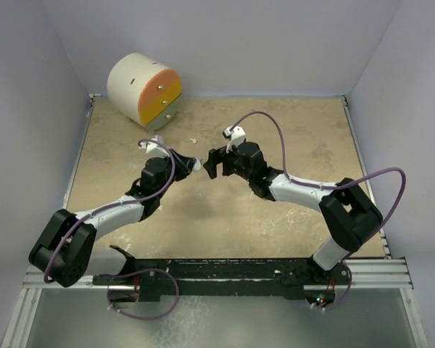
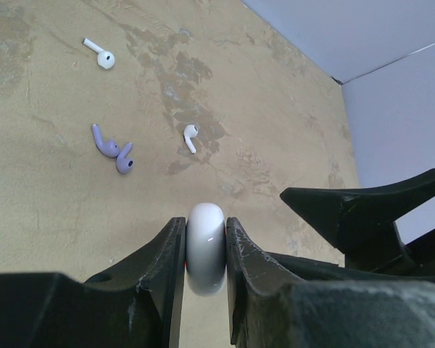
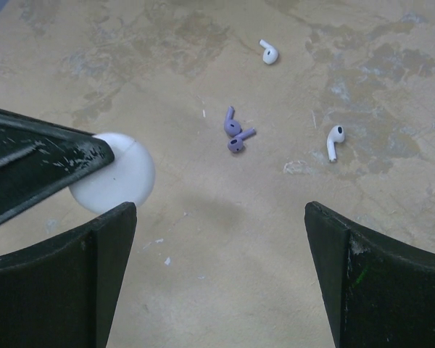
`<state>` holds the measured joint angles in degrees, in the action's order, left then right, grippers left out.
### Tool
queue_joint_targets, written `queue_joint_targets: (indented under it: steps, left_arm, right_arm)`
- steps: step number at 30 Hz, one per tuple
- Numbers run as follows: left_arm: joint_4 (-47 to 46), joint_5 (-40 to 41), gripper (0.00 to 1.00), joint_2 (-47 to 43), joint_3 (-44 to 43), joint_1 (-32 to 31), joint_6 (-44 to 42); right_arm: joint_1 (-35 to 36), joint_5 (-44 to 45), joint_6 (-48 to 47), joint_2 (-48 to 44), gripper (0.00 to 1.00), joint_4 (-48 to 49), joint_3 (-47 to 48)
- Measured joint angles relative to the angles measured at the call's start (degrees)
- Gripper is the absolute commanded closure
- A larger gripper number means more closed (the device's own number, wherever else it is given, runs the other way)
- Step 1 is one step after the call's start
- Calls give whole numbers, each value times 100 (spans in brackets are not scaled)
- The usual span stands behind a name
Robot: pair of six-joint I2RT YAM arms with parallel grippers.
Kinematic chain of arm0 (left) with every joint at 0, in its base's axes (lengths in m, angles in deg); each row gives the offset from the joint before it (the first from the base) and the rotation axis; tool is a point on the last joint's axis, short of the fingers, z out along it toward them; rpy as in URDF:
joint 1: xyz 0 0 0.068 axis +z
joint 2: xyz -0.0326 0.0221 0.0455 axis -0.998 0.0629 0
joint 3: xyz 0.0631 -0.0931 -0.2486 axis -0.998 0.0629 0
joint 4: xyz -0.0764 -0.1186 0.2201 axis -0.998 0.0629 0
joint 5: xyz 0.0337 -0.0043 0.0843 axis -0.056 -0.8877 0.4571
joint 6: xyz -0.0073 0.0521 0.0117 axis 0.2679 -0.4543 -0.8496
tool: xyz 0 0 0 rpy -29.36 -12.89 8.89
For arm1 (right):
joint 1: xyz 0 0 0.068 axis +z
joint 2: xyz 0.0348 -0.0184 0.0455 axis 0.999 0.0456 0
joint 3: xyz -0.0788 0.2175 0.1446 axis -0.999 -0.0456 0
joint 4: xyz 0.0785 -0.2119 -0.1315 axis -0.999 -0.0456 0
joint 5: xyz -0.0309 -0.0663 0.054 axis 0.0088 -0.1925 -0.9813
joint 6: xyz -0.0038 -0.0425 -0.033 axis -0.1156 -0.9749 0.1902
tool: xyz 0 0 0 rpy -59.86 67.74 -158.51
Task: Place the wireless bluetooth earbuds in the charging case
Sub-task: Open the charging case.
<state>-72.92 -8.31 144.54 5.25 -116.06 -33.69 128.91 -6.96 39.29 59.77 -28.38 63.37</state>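
Note:
A round white charging case (image 2: 205, 246) is pinched edge-on between the fingers of my left gripper (image 2: 205, 221), held closed above the table. The right wrist view shows the case (image 3: 123, 181) at its left, by the left arm's finger (image 3: 43, 163). My right gripper (image 3: 219, 210) faces it, wide open with nothing between its fingers. In the top view the two grippers (image 1: 196, 165) (image 1: 212, 165) nearly meet at mid-table. On the table beyond lie two white earbuds (image 3: 268, 52) (image 3: 335, 141) and two purple earbuds (image 3: 235, 132) touching each other. The left wrist view shows the same earbuds (image 2: 101, 56) (image 2: 191, 136) (image 2: 112, 148).
A white cylinder with an orange and yellow drawer face (image 1: 145, 90) stands at the back left corner. Pale walls close in the tan table (image 1: 275, 217) on three sides. The right arm's black finger (image 2: 362, 210) juts in beside the left gripper.

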Motion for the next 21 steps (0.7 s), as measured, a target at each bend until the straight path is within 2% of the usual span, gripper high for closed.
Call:
queue_joint_targets:
  steps: [21]
  left_arm:
    - [-55,-256,100,219,-177,2,4]
  right_arm:
    - [7,-24,-68,407,0,-2,234]
